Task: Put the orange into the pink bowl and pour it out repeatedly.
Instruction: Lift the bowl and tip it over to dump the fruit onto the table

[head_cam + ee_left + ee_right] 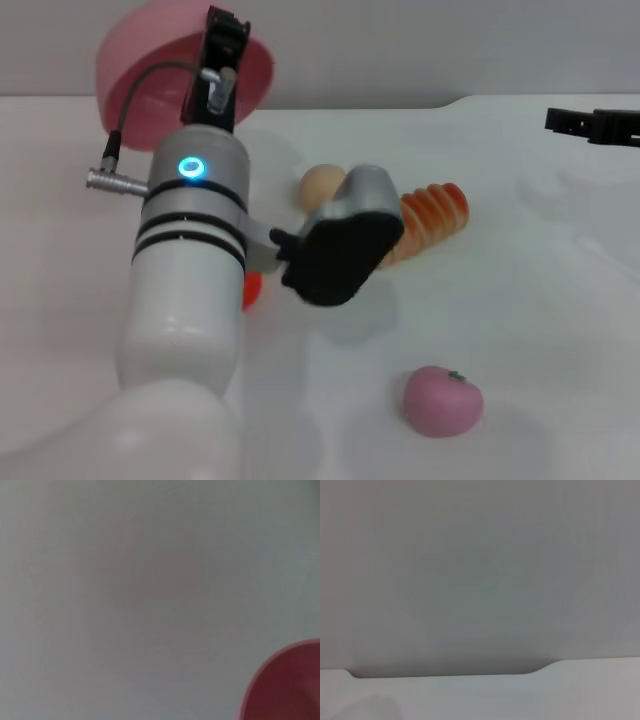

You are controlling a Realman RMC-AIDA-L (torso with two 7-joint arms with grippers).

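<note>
Head view has the left gripper (222, 75) up at the far left of the table (540, 300), clamped on the rim of the bowl (160, 50), which is lifted and tipped hard so its opening faces down and toward me. I'd call this the pour part of the cycle.

The orange (253, 289) is only a red-orange sliver peeking out from behind my left arm, on the table well nearer me than the bowl, so it looks already out. Beyond the arm from it lie a small tan ball (321, 184) and the striped bread (432, 220), and a pink apple toy (442, 401) sits nearer me than all of that.

Left wrist view only catches an edge of the bowl against the wall. The right gripper (592, 125) is parked far right of the bowl, above the table, and I can't tell how its fingers are set.

To do this well I'd roll the wrist back slowly, keep the pinch firm so the rim doesn't slip, and set the bowl flat, clear of the toys, before reaching for the orange.
</note>
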